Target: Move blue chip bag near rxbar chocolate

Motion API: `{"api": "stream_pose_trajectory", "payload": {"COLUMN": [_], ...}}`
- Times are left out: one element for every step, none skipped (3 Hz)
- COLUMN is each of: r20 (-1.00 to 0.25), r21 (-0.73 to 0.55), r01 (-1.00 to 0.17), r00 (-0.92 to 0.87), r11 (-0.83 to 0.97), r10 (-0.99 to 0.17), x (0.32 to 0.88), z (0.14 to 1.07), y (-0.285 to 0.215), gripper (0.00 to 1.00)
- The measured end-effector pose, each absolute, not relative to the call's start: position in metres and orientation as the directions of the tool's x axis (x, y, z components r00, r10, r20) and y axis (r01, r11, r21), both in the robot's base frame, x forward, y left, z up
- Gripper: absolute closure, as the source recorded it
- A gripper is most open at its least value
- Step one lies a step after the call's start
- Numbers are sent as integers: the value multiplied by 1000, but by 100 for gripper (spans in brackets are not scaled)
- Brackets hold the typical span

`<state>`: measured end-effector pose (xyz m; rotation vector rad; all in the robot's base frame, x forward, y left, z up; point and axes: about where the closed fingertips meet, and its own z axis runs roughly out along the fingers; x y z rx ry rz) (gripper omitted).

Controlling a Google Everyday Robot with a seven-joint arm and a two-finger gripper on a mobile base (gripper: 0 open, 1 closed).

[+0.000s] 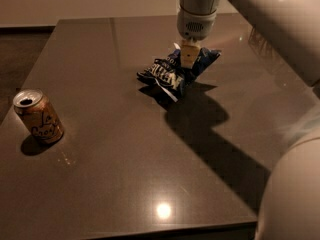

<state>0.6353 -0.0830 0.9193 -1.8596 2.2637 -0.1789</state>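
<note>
The blue chip bag (172, 73), crumpled dark blue foil with white lettering, hangs tilted at the table's far middle, and its shadow lies just beneath it. My gripper (187, 58) comes down from above and is opening at the bag's upper edge; one tan finger (187, 54) shows against the foil. The rxbar chocolate does not show in this view.
A gold soda can (38, 116) stands upright near the left edge of the dark glossy table (115, 174). My white arm (270, 19) crosses the upper right, and part of my body (295, 194) fills the lower right corner. The arm's shadow falls across the table's right half.
</note>
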Motion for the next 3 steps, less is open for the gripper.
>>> {"api": "stream_pose_trajectory", "payload": {"r20": [-90, -96, -101], "r21": [-232, -239, -245], "r01": [-952, -951, -949], "r00": [-182, -179, -177], "r11": [198, 198, 197], "r10": [-979, -979, -979], "x": [639, 642, 644], "z": [919, 918, 917], "y": [-81, -79, -78], "gripper": [36, 13, 0]}}
